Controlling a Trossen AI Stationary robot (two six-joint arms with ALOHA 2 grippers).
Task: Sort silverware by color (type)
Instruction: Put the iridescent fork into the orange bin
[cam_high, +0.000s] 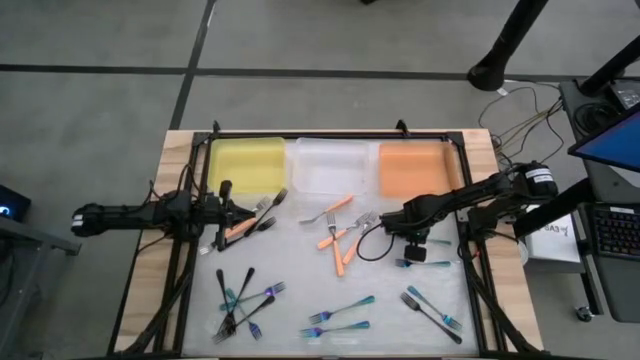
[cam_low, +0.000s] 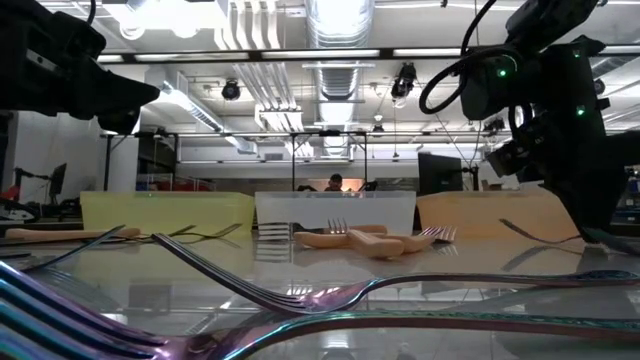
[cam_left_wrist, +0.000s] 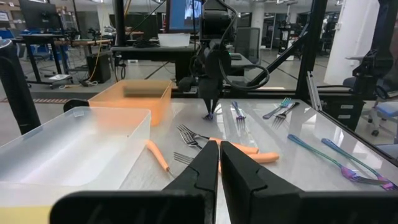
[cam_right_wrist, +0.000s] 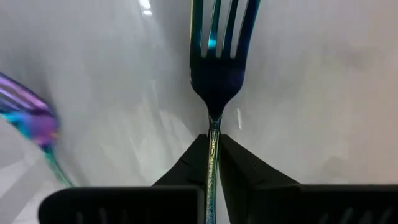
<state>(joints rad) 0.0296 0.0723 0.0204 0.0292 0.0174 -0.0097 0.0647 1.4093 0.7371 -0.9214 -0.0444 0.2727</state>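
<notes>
On the glossy pale worktop (cam_high: 300, 290), near its front, slim iridescent teal metal forks (cam_high: 338, 320) lie scattered. Farther back, the right gripper (cam_right_wrist: 213, 163) is pinched on one teal fork's thin handle (cam_right_wrist: 214, 81). Beyond stand translucent yellow (cam_high: 246, 165), clear (cam_high: 327, 165) and orange plastic bins (cam_high: 412, 168). The left gripper (cam_left_wrist: 219, 163) is closed, empty.

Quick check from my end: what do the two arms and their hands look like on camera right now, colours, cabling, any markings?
Both arms are dark, near-black jointed tubes. The right arm carries a looping black cable and a white collar band near its base; a green indicator light shows on it in the low view. Each hand, left hand and right hand, ends in two black wedge-shaped fingers.
</notes>
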